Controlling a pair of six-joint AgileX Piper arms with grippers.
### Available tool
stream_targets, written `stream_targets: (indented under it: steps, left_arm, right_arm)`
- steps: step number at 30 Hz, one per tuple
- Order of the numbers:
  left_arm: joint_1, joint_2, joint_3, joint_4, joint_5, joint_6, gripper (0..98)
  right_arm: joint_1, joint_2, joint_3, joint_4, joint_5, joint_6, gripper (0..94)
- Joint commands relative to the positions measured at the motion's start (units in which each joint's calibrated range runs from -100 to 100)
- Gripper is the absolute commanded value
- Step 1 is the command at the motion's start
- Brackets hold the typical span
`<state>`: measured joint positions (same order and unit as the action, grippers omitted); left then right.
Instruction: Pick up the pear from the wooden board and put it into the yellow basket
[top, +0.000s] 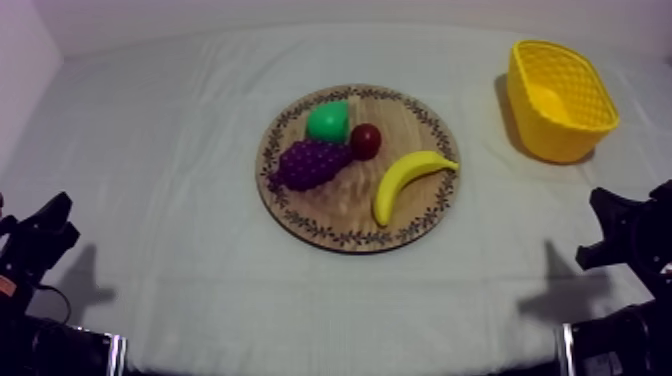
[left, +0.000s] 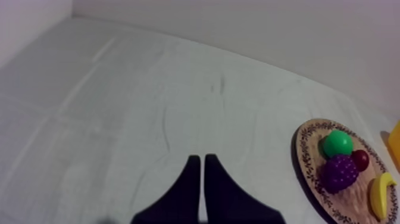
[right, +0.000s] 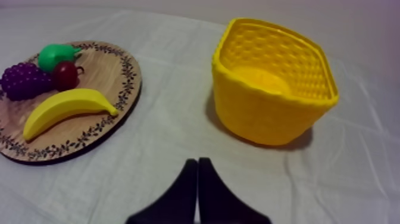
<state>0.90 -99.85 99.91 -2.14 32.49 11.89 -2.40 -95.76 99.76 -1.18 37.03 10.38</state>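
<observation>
Left pincer (left: 199, 158) and right pincer (right: 197, 161) are each closed to a narrow wedge, gripping nothing, both clear of the wooden board (top: 340, 215). Yellow basket (top: 555, 140), right of the board, is empty. On the board lie banana (top: 410, 180), grapes (top: 312, 163), pear (top: 328, 120) at its far edge, small red fruit (top: 365, 140). Grapes partly hide the pear's base.

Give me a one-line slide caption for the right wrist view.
The right end effector, shut, faces the yellow basket and the wooden board carrying pear, grapes, small red fruit and banana.
</observation>
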Motion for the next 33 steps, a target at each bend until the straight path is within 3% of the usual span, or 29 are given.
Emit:
stream_targets:
  steps: [1, 14, 19, 22, 29, 33]
  left_arm:
    - [0.0, 0.0, 0.0, 0.01, 0.0, 0.0, 0.1]
    - [0.0, 0.0, 0.0, 0.01, 0.0, 0.0, 0.1]
    - [0.0, 0.0, 0.0, 0.01, 0.0, 0.0, 0.1]
    - [0.0, 0.0, 0.0, 0.01, 0.0, 0.0, 0.1]
    - [0.0, 0.0, 0.0, 0.01, 0.0, 0.0, 0.1]
    - [0.0, 0.0, 0.0, 0.01, 0.0, 0.0, 0.1]
  right_arm:
    - [0.0, 0.0, 0.0, 0.0, 0.0, 0.0, 0.3]
    - [0.0, 0.0, 0.0, 0.0, 0.0, 0.0, 0.3]
    - [-2.0, 0.1, -1.4, 1.1, 5.2, 1.1, 0.3]
    - [-5.0, 1.7, -3.4, 5.1, 9.5, 1.1, 0.4]
    - [-11.2, 12.7, -8.2, 15.3, 12.0, -9.0, 0.4]
    - [-12.3, 22.0, -17.4, 17.5, 14.8, -13.0, 0.4]
